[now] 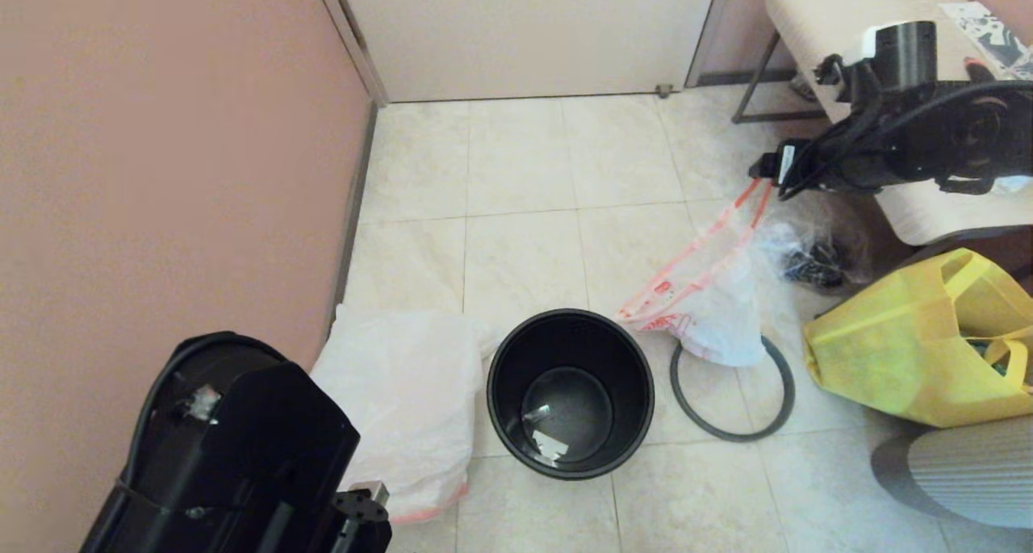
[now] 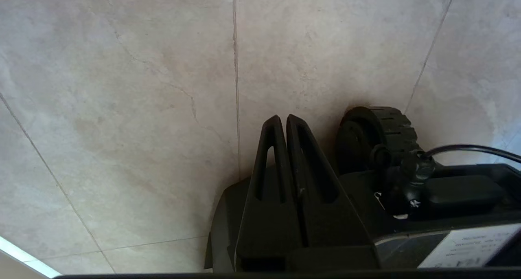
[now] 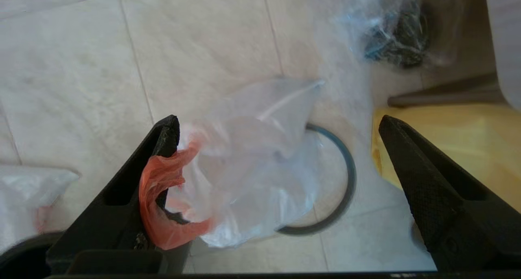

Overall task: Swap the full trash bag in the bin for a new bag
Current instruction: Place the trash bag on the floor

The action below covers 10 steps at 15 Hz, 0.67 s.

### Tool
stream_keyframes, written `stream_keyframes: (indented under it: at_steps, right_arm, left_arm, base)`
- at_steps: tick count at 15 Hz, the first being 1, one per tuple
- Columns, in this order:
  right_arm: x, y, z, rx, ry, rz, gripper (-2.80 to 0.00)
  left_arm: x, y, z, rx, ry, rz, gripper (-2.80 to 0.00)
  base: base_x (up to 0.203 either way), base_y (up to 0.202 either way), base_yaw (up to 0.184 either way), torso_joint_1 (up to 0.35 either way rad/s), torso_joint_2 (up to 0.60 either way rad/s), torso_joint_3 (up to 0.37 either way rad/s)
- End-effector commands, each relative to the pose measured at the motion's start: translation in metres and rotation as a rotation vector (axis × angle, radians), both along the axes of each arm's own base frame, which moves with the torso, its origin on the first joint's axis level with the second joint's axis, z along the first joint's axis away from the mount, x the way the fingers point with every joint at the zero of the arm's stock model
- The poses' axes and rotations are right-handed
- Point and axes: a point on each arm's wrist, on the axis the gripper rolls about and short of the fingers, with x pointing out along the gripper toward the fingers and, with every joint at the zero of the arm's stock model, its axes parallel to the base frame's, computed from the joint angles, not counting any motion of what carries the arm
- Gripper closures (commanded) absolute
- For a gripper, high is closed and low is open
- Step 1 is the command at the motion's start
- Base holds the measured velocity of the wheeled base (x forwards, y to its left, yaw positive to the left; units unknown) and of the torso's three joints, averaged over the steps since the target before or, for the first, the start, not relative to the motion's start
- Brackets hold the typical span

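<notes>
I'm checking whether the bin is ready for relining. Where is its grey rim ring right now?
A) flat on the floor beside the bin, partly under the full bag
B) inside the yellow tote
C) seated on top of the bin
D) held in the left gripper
A: the grey rim ring lies on the tiles beside the bin, with the full trash bag overlapping its far edge.

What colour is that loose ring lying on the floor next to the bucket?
Dark grey. The ring shows best in the head view, lying flat beside the black bin.

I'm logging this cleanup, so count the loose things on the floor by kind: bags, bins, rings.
Bags: 4 (full trash bag, new bag, clear bag, yellow tote)
Bins: 1 (bin)
Rings: 1 (grey ring)
Total: 6
</notes>
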Motion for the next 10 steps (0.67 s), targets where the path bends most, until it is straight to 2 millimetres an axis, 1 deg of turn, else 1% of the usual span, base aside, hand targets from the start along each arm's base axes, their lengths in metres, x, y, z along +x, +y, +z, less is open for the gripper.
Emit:
stream_keyframes:
  at_steps: [1,2,3,4,6,8,9,10]
  right_arm:
    - [-0.002,0.01,-0.001,-0.027,0.012,-0.027,-2.8]
    - [-0.003,0.015,-0.003,-0.056,0.017,-0.077,-2.8]
    - [-0.007,0.02,0.001,-0.049,0.005,-0.07,-2.8]
    - [-0.018,0.022,0.014,0.014,-0.029,-0.005,-2.8]
    - [-0.037,0.021,0.037,0.249,-0.067,0.21,-2.8]
    - [-0.05,0.011,0.055,0.446,-0.097,0.3,-2.8]
    - [-0.055,0.0,0.065,0.551,-0.111,0.395,-2.8]
    - [-0.06,-0.017,0.078,0.692,-0.141,0.493,-2.8]
  left_arm:
    - [-0.008,0.004,0.001,0.015,0.03,0.001,0.0]
    - [-0.008,0.004,0.001,0.015,0.03,0.0,0.0]
    - [-0.008,0.004,0.001,0.015,0.03,0.0,0.0]
    - [-0.008,0.004,0.001,0.015,0.03,0.0,0.0]
    - [-0.008,0.004,0.001,0.015,0.03,0.0,0.0]
    - [-0.008,0.004,0.001,0.015,0.03,0.0,0.0]
    - [-0.008,0.004,0.001,0.015,0.03,0.0,0.0]
    - [-0.008,0.004,0.001,0.015,0.03,0.0,0.0]
  base:
    - [0.0,0.0,0.0,0.0,0.0,0.0]
    - [0.0,0.0,0.0,0.0,0.0,0.0]
    - [0.0,0.0,0.0,0.0,0.0,0.0]
    - [0.0,0.0,0.0,0.0,0.0,0.0]
    - [0.0,0.0,0.0,0.0,0.0,0.0]
    - [0.0,0.0,0.0,0.0,0.0,0.0]
    - [0.0,0.0,0.0,0.0,0.0,0.0]
    - [0.0,0.0,0.0,0.0,0.0,0.0]
